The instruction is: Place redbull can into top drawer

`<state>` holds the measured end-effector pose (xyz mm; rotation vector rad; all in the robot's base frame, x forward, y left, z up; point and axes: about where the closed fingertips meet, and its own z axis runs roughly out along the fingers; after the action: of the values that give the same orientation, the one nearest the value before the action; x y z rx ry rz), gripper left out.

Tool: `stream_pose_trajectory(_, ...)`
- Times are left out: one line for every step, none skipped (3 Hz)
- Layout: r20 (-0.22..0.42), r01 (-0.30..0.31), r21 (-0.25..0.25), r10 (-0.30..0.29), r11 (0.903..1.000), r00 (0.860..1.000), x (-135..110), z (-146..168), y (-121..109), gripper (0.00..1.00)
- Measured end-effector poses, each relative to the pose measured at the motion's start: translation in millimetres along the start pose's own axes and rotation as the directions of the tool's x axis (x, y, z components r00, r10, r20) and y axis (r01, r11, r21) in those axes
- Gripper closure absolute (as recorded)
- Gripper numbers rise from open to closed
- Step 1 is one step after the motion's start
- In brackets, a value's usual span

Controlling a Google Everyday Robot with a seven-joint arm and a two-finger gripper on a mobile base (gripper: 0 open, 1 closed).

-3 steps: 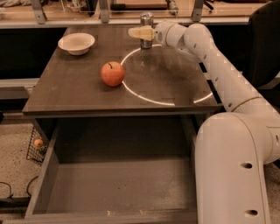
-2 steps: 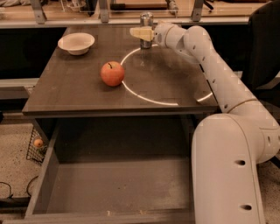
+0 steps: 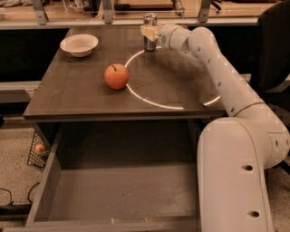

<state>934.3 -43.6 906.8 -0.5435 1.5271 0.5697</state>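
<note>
The slim silver-and-blue metal redbull can [image 3: 150, 43] stands on the far tabletop [image 3: 81, 90] with the end effector [image 3: 149, 31] around it, grasp impossible to tell, so lifting and lowering it into the open dark-wood top drawer [image 3: 122, 195] remain.

**A dim workroom around a dark table**

A dark wooden table [image 3: 68, 90] fills the middle, and a thin bright ring of light [image 3: 154, 103] lies across its top. At twelve o'clock a pale rail [image 3: 90, 22] runs along behind it, with metal posts [image 3: 108, 10] standing above. The gripper [image 3: 148, 32] is there too, at the table's far edge. A black chair [image 3: 274, 45] looms at two o'clock. At eight o'clock the speckled floor [image 3: 13, 154] carries a wire basket [image 3: 38, 152] and a dark cable [image 3: 9, 199].
</note>
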Motion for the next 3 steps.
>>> stream_pose_trajectory(-0.001,-0.001,-0.004,0.001,1.0000,1.000,0.8,2.2,2.2,0.87)
stream_pose_trajectory(-0.002,-0.002,-0.007,0.002,1.0000,1.000,1.7,4.5,4.7,1.00)
stream_pose_trajectory(-0.006,-0.001,-0.013,0.001,0.9999,1.000,-1.2,6.2,7.8,1.00)
